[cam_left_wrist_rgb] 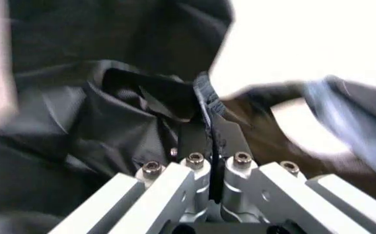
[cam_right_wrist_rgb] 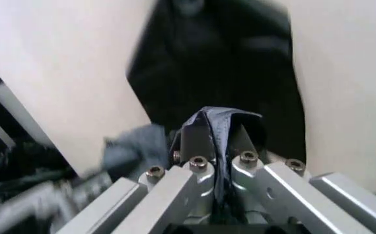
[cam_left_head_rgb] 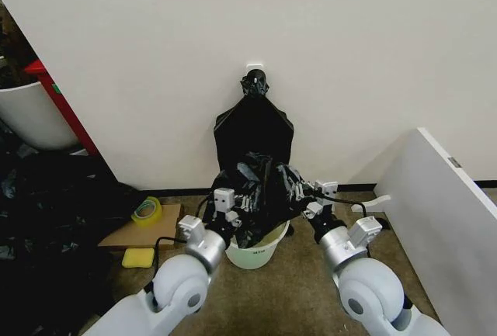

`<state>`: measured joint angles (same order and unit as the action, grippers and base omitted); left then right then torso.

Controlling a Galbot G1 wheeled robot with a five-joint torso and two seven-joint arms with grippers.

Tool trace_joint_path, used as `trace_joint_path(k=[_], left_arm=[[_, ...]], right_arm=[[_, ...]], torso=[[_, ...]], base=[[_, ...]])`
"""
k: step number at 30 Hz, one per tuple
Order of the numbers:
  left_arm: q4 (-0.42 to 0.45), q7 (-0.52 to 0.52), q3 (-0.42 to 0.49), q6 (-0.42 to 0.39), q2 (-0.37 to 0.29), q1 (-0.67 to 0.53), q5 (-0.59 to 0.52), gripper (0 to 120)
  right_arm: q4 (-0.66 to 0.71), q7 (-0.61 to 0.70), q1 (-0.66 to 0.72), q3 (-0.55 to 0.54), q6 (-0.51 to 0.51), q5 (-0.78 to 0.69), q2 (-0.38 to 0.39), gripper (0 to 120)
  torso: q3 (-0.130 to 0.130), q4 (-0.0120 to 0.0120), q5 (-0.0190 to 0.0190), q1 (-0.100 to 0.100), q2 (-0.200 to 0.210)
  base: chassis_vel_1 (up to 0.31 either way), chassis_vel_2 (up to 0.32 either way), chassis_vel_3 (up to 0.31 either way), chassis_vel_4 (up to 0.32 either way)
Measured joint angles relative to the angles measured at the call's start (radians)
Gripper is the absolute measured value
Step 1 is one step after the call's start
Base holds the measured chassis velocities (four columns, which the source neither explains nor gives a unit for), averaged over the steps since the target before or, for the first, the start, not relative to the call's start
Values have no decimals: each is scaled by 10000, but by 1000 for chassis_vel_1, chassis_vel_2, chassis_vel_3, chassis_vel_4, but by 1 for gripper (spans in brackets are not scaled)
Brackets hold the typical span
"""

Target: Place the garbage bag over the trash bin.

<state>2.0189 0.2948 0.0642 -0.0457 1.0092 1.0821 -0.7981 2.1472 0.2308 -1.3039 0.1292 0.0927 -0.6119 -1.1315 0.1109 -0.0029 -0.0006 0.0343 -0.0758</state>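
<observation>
A robot with 2 arms faces a pale wall and holds a garbage bag (cam_left_head_rgb: 260,188), glossy black and crumpled, directly above a trash bin (cam_left_head_rgb: 252,252), a round white bucket on the brown floor. The bag hangs bunched over the bin's mouth, covering most of it, with only the front rim and part of the inside showing below the plastic.

The main risk, judging from this, is that the thin film tears or slips free if the 2 arms pull apart too hard or unevenly, since each holds only a narrow pinch of plastic. A second risk is that the bunched bag drops inside the bin instead of spreading over the rim, because its opening is not visibly stretched wide. The light bin might also tip or slide if the bag drags on it.

The left gripper (cam_left_wrist_rgb: 210,139) is closed on a fold of the bag, which passes between its fingers and bulges beyond them. The right gripper (cam_right_wrist_rgb: 217,139) is likewise clamped on a pleat of bag that stands up between its fingertips. In the head view, the grippers sit at the bag's left and right sides.
</observation>
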Motion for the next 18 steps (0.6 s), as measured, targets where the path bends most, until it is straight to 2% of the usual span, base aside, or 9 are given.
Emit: trace_joint_path(k=[3, 9, 15, 18], left_arm=[[-441, -54, -477, 352, -40, 391, 138, 0], [-725, 11, -593, 680, 30, 870, 540, 0], [-531, 119, -596, 695, 14, 1327, 792, 0], [-538, 220, -804, 700, -105, 1690, 918, 0]], right_arm=[[-672, -93, 31, -209, -427, 257, -431, 0], [-1110, 90, -130, -316, -739, 668, -766, 0], [-1114, 631, -683, -130, -643, 991, -921, 0], [-1273, 1425, -1005, 54, -218, 1204, -906, 0]], torso=[[0, 8, 0, 0, 0], [-1, 3, -1, 0, 0], [-2, 3, -1, -1, 0], [-2, 2, -1, -1, 0]], base=[[0, 0, 0, 0], [0, 0, 0, 0], [0, 0, 0, 0], [0, 0, 0, 0]])
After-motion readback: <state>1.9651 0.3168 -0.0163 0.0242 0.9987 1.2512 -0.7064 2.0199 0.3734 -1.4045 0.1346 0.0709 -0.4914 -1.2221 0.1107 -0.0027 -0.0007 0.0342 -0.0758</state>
